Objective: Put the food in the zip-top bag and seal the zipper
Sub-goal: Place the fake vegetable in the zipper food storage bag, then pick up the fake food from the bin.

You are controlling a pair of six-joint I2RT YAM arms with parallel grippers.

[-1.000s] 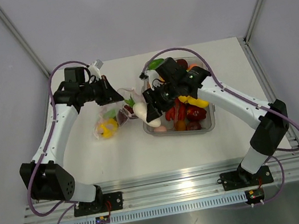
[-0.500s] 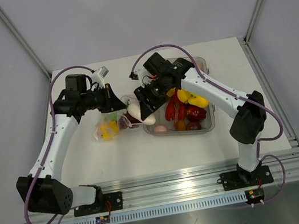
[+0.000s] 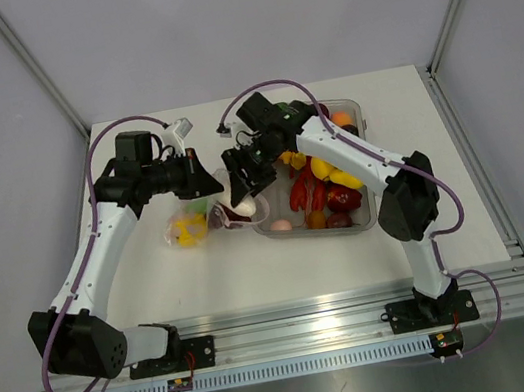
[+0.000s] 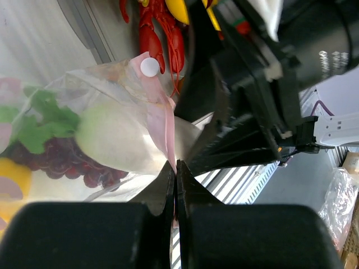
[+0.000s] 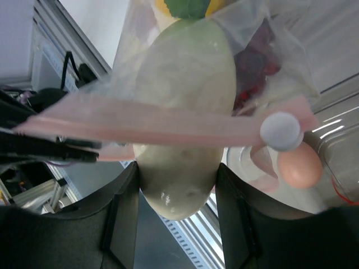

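Observation:
The zip-top bag [image 3: 189, 225] lies left of the tray with yellow, green and purple food inside. My left gripper [image 4: 176, 168] is shut on the pinkish zipper [image 4: 161, 120] and holds the bag's mouth up; from above, the left gripper [image 3: 206, 179] sits over the bag's right end. My right gripper [image 5: 176, 175] is shut on a pale white-green toy vegetable [image 5: 185, 106], whose front end is inside the bag's mouth, behind the zipper [image 5: 168, 128]. The top view shows the right gripper [image 3: 244, 189] right next to the left one, with the white vegetable [image 3: 242, 205] below it.
A grey translucent tray [image 3: 374, 220] right of the bag holds several more toy foods, among them a red lobster [image 4: 160, 39] and a peach egg [image 5: 300, 165]. The zipper's white slider [image 5: 280, 130] sits at one end of the strip. The two arms nearly meet over the bag.
My right arm has swung left from above the tray to the bag's mouth, carrying the white vegetable. The left gripper has kept its hold on the zipper and shifted slightly back toward its base.

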